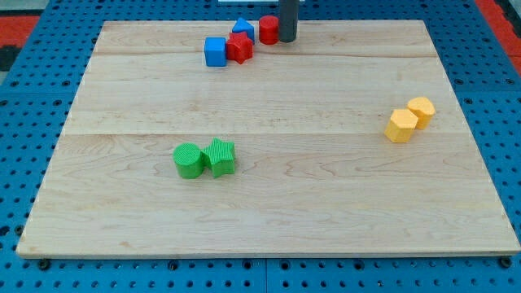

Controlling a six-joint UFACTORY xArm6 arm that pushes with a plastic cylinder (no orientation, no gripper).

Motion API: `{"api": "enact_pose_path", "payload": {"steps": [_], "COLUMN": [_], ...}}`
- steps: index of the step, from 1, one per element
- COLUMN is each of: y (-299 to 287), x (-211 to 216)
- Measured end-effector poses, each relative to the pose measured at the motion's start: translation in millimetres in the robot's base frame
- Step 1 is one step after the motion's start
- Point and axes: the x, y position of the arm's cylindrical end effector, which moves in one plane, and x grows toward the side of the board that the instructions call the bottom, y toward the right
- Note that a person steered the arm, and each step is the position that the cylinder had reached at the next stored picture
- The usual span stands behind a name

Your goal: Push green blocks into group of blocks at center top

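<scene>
A green cylinder (188,159) and a green star block (221,156) touch each other left of the board's middle, toward the view's bottom. At the center top stands a group: a blue cube (215,51), a red star block (239,48), a blue block (242,28) behind it and a red cylinder (268,30). My tip (288,38) is at the view's top, right beside the red cylinder on its right, far from the green blocks.
Two yellow blocks (400,125) (422,110) touch each other near the board's right edge. The wooden board (269,203) lies on a blue perforated surface (16,163).
</scene>
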Motion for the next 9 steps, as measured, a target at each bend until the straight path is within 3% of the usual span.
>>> {"api": "enact_pose_path", "payload": {"steps": [3,6,7,8,9], "y": [9.5,37.5,24.5,-42.3,-122.4], "x": [18.4,198.0,286.8,295.0,270.2]}}
